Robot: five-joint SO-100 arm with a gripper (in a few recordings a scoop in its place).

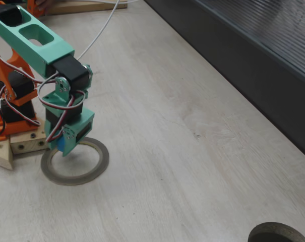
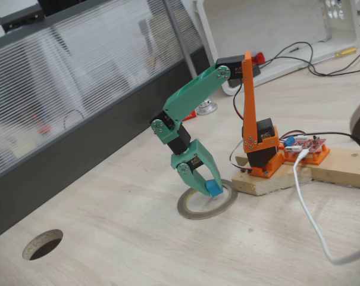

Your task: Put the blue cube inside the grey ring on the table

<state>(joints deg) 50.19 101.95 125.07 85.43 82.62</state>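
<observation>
Green jaws [image 1: 65,146] in a fixed view pinch the blue cube [image 1: 61,145] over the far-left rim of the grey ring [image 1: 75,161] on your counter [image 1: 182,151]. In another fixed view, you see the cube [image 2: 213,189] held just above the ring [image 2: 207,200], inside its opening.

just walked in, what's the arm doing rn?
The green arm's end effector is shut on the blue cube and holds it low over the grey ring on the table, close to the ring's edge nearest the arm's base. In the other fixed view the cube peeks out beside the fingers above the ring. It has not been released yet, and whether it touches the table can't be told.
</observation>
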